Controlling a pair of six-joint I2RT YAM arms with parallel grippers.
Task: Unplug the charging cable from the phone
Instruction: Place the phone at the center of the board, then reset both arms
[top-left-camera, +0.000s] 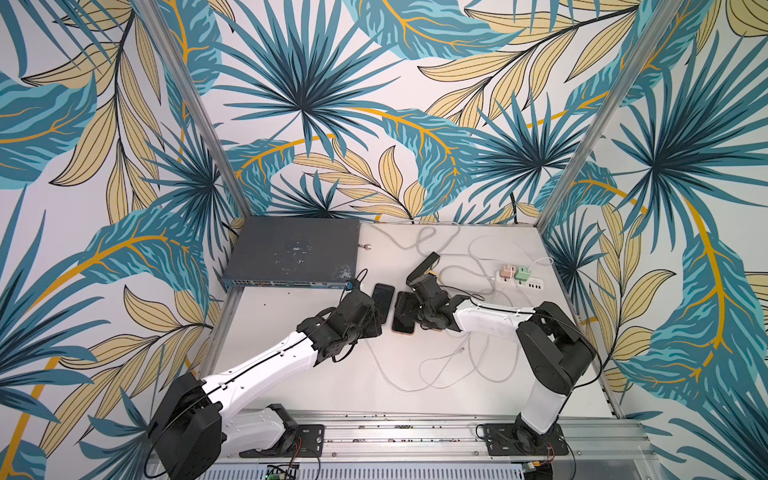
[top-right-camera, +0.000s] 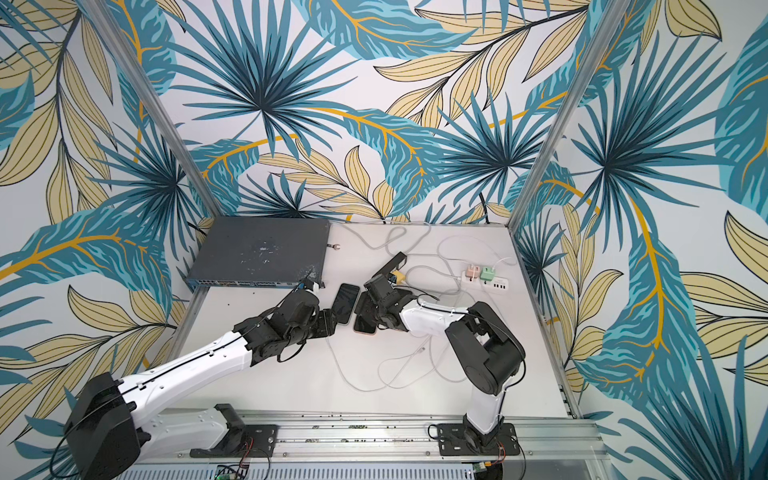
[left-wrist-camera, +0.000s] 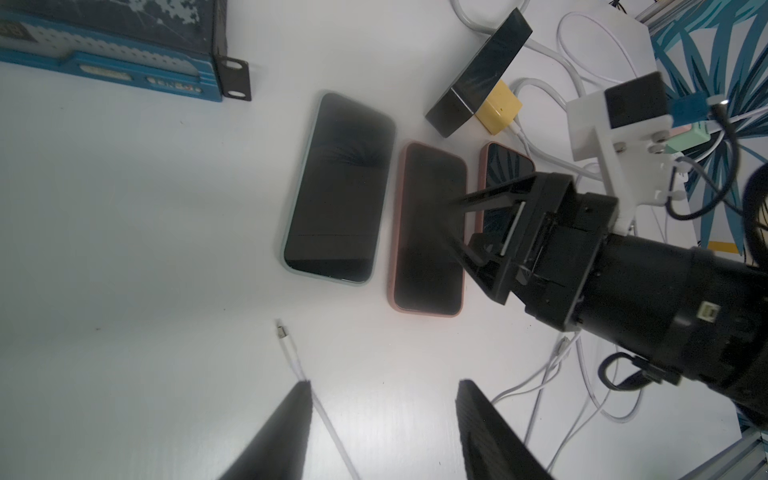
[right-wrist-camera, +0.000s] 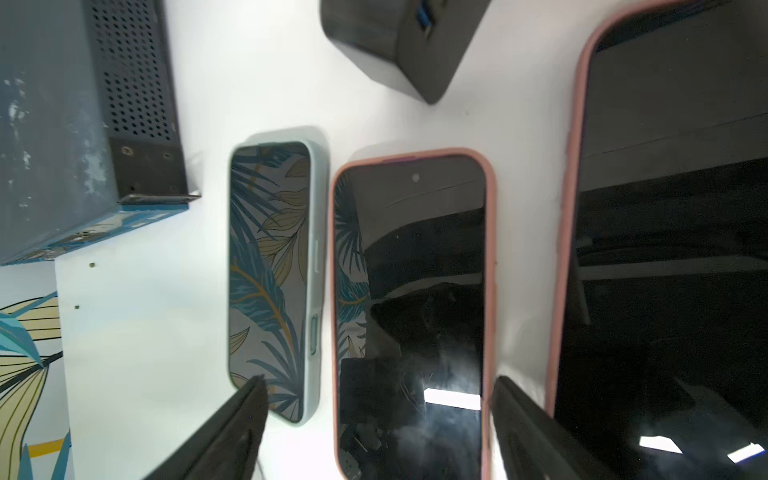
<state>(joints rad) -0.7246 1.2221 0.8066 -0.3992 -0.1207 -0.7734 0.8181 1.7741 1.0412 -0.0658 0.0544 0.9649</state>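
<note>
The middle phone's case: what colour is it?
Pink rubbery phone case, clearest in the right wrist view.

Phones (left-wrist-camera: 428, 228) side by side — switch (top-left-camera: 291, 249) left, power strip (top-left-camera: 523, 283) right.

Leaf-print walls (top-left-camera: 374, 62) on three sides; white tabletop (top-left-camera: 332, 395); aluminium corner posts (top-left-camera: 604, 108); even light.

**Top views:** bright, even, diffuse light; faint soft shadows under the arms on the white table (top-left-camera: 316, 386). Frame post (top-left-camera: 193, 108) leans, i.e. wide-angle distortion at edges.
**Wrist views:** softer overall. Fingers (left-wrist-camera: 282, 436) of left gripper (left-wrist-camera: 384, 384) out of focus. White glare patches on middle pink-cased phone (right-wrist-camera: 411, 249). Green-cased phone (right-wrist-camera: 270, 270) mirrors the wallpaper.
</note>
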